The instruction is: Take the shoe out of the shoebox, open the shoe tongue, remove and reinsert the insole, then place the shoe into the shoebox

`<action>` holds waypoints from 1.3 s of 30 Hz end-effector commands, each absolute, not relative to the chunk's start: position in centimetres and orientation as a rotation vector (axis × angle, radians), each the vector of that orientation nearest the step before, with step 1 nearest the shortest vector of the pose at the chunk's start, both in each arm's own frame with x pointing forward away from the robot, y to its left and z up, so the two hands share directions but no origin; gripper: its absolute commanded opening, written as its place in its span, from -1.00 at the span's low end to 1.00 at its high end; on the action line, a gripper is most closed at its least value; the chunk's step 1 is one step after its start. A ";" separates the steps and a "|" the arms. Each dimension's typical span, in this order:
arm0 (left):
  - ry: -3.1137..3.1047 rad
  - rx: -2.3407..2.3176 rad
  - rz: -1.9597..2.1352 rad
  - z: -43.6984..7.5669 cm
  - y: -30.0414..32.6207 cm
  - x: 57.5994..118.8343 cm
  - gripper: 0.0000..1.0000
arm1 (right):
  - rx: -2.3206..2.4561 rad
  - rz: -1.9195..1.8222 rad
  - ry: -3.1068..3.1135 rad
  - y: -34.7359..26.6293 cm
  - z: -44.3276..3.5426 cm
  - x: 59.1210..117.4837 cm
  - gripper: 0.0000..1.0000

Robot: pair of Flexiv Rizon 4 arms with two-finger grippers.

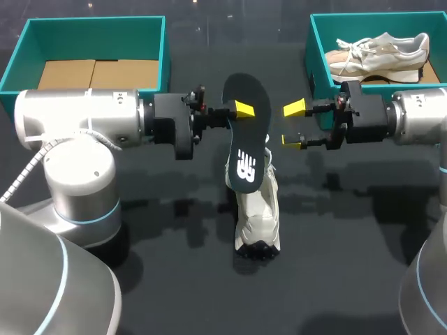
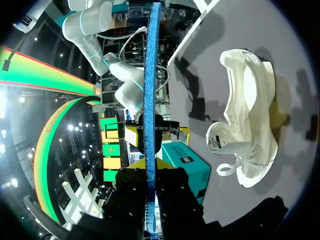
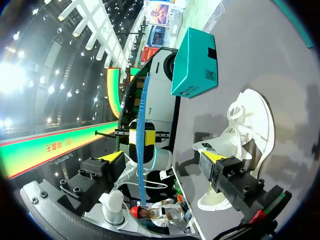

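Black insole (image 1: 246, 132) pinched in L fingers (image 1: 244, 109) near white shoe (image 1: 257, 209); R fingers (image 1: 294, 108) spread nearby.

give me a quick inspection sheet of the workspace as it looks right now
surface: dark glossy table
job's things: white shoe lies mid-table, outside both boxes; dark insole held up above it; teal left shoebox holds cardboard; teal right shoebox holds a beige shoe
clutter: nothing seen
tools: left tool shut on the insole; right tool open, beside the insole, not touching it
cables: ribbed grey hose at the left arm's base
surroundings: exhibition hall with lights, coloured banners, other robot arms and a person in a red hard hat
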State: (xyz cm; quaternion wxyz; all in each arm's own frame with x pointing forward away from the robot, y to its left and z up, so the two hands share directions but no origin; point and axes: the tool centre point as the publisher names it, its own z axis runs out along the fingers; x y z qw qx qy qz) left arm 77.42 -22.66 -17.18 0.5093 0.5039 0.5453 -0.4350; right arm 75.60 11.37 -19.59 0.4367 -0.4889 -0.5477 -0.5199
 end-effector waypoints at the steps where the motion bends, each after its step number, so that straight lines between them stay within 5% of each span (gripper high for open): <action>1: 1.341 1.198 -1.065 -16.7 -21.9 75.4 -1.00 | -1.175 -1.325 -1.429 11.1 -19.4 75.4 1.00; 7: 1.449 1.137 -1.208 -16.4 -21.9 74.4 -1.00 | -0.862 -1.409 -1.946 8.5 -19.9 74.3 1.00; 39: 1.705 0.892 -1.461 -14.3 -24.0 70.0 -1.00 | -0.792 -1.578 -2.429 6.8 -21.2 72.8 1.00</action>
